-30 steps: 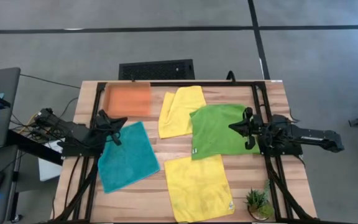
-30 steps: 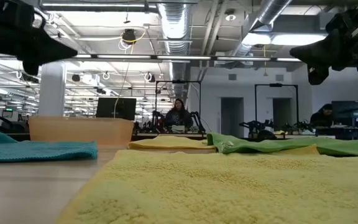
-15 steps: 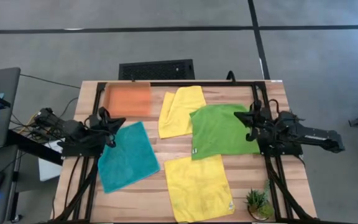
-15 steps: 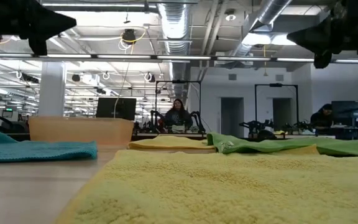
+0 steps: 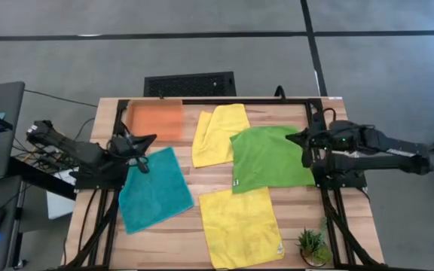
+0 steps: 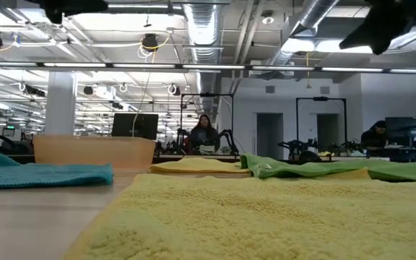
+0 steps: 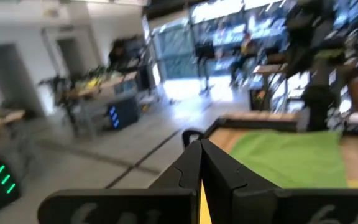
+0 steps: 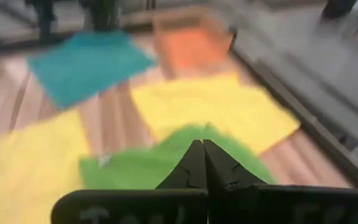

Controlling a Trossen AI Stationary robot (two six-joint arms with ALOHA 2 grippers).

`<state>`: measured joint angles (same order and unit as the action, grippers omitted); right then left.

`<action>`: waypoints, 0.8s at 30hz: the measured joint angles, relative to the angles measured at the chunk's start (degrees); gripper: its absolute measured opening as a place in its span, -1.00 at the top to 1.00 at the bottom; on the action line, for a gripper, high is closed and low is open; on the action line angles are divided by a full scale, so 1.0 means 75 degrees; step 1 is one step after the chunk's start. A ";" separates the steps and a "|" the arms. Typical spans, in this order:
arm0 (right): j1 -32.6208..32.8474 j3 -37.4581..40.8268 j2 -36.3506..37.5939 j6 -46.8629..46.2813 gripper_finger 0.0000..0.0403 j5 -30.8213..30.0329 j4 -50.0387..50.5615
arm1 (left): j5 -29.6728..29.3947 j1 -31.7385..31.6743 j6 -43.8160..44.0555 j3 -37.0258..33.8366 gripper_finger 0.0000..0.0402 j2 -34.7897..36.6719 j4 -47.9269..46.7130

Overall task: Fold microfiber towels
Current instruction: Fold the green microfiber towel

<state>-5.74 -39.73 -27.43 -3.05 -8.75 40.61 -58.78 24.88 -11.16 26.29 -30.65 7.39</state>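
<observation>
Four towels lie flat on the wooden table: a teal one (image 5: 155, 188) at the left, a yellow one (image 5: 218, 134) at the far middle, a lime green one (image 5: 270, 158) at the right and a second yellow one (image 5: 241, 226) at the near edge. My left gripper (image 5: 145, 142) is shut and empty, raised above the teal towel's far corner. My right gripper (image 5: 295, 138) is shut and empty, raised above the green towel's far right part. In both wrist views the fingers (image 7: 199, 163) (image 8: 201, 163) are closed together.
A flat orange tray (image 5: 155, 120) lies at the far left corner. A small potted plant (image 5: 312, 245) stands at the near right corner. A black frame rail (image 5: 217, 100) runs along the table's far edge and down both sides. People sit at benches beyond the table (image 6: 204, 134).
Both grippers have risen higher over the towels, nearly leaving the top of the low view. The left one has drifted toward the far edge; the right one has gone toward the far and right edges. The left one stays shut; the right one, slightly open before, has closed. The towels have not moved.
</observation>
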 joint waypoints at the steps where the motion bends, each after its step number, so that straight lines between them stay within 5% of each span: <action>1: 0.0057 -0.0264 -0.0214 -0.0043 0.99 0.0090 0.0408 | -0.0075 -0.0122 0.0424 0.0235 1.00 -0.0350 -0.0192; 5: 0.0238 -0.1153 -0.0860 -0.0712 0.98 0.0479 0.1925 | 0.0498 -0.0896 0.1919 0.1260 1.00 -0.1773 -0.1193; 11: 0.0466 -0.1895 -0.1108 -0.1368 0.97 0.1301 0.3666 | 0.3756 -0.2435 0.2681 0.2884 1.00 -0.3825 -0.3515; 18: 0.0970 -0.1914 -0.1258 -0.1405 0.97 0.2340 0.4536 | 0.6362 -0.3595 0.1908 0.3970 1.00 -0.5639 -0.3442; 24: 0.1365 -0.1914 -0.1506 -0.2351 0.97 0.2386 0.5107 | 0.7507 -0.3841 0.1722 0.4676 1.00 -0.7032 -0.3471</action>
<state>4.50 -54.08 -38.72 -20.69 9.14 78.91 -2.48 -3.92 1.76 61.36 -83.40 -18.64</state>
